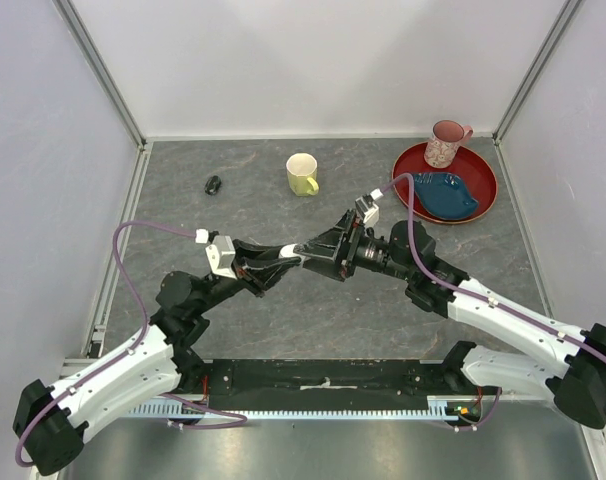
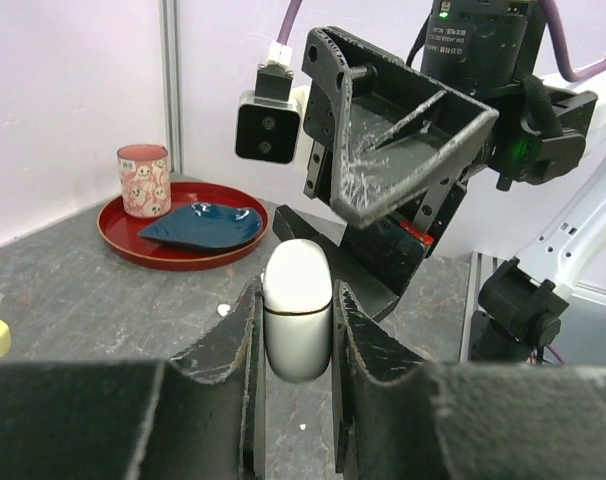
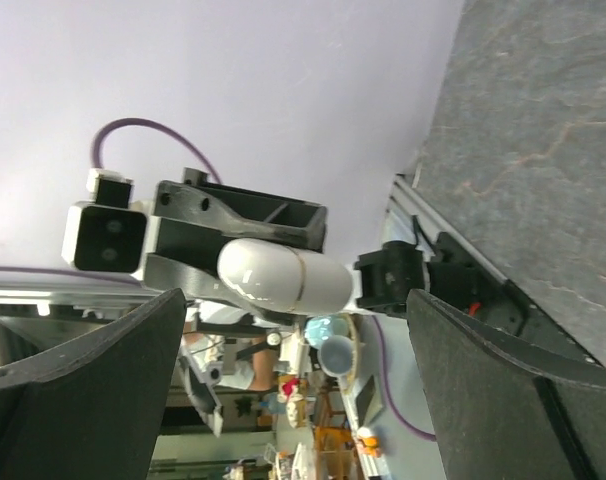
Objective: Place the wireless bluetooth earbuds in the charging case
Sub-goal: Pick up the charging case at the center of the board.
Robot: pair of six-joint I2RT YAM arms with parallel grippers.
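Left claw (image 2: 297, 335) clamps closed white case (image 2: 297, 290), held aloft. Right claw (image 3: 295, 298) wide open, empty, facing it. Lid shut, no earbuds seated; nearly whole task remains.

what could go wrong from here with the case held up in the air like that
1. The left gripper pinches the smooth white charging case by its sides, off the table. A bump from the open right gripper, which faces it close by, could probably twist it or knock it loose.
2. The case's lid looks shut; prying it open in mid-air may make it slip and drop.
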